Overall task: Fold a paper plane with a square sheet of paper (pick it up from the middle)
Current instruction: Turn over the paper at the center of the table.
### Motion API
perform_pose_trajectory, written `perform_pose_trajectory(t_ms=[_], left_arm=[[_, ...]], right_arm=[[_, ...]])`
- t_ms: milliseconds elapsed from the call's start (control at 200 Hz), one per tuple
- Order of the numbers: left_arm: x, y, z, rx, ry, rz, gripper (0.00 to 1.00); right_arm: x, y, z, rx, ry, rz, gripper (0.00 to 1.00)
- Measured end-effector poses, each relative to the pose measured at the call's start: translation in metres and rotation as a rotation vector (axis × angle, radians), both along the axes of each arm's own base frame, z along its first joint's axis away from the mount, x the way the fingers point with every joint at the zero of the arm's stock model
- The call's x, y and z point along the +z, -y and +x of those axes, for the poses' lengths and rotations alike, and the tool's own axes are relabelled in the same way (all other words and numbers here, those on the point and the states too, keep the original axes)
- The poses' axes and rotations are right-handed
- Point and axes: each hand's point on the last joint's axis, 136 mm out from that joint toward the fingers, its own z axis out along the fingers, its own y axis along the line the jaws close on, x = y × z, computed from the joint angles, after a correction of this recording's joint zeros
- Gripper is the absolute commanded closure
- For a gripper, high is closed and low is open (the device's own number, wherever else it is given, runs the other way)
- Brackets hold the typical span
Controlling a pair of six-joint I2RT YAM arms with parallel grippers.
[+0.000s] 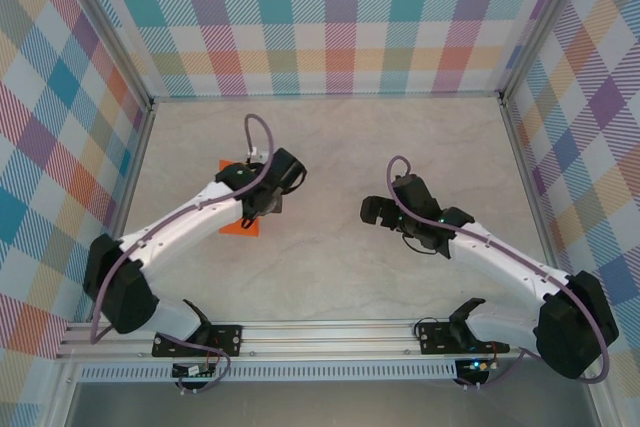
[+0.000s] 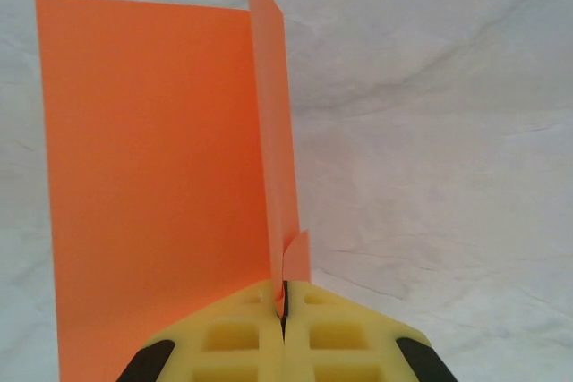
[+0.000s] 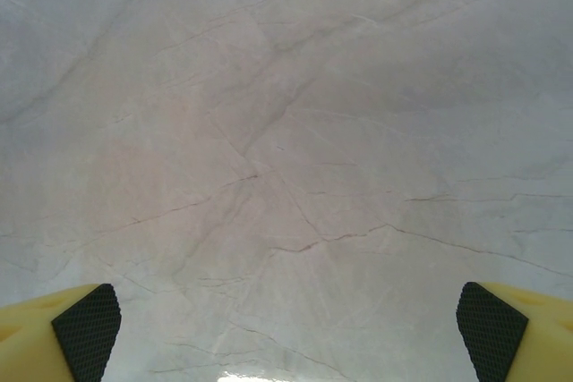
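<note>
The left arm is reaching out over the left part of the surface, its jaws pressing together on the square sheet of paper; the right arm is bending in toward the middle, its jaws standing wide apart, pointing left

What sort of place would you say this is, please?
Most likely a robot lab test cell: a marble-look table boxed in by plaid panels, with a left arm and a right arm bolted to an aluminium rail at its near edge.

The bright orange square sheet of paper hangs in the air left of centre, one half flat, its middle pinched into an upright ridge.
</note>
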Motion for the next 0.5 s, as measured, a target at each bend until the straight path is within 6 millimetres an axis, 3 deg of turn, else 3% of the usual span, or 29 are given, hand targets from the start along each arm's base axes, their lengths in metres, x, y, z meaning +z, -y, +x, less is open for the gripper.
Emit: perform_pose_trajectory(t_ms=[275,500], left_arm=[[-0.051,0.017,0.007,-0.034,-0.092,0.280,0.96],[-0.090,0.058,0.010,-0.056,-0.139,0.322,0.92]], right_arm=[[0.001,0.017,-0.002,-0.071,0.005,-0.031,0.00],[-0.010,0.035,-0.008,-0.145,-0.022,-0.059,0.00]])
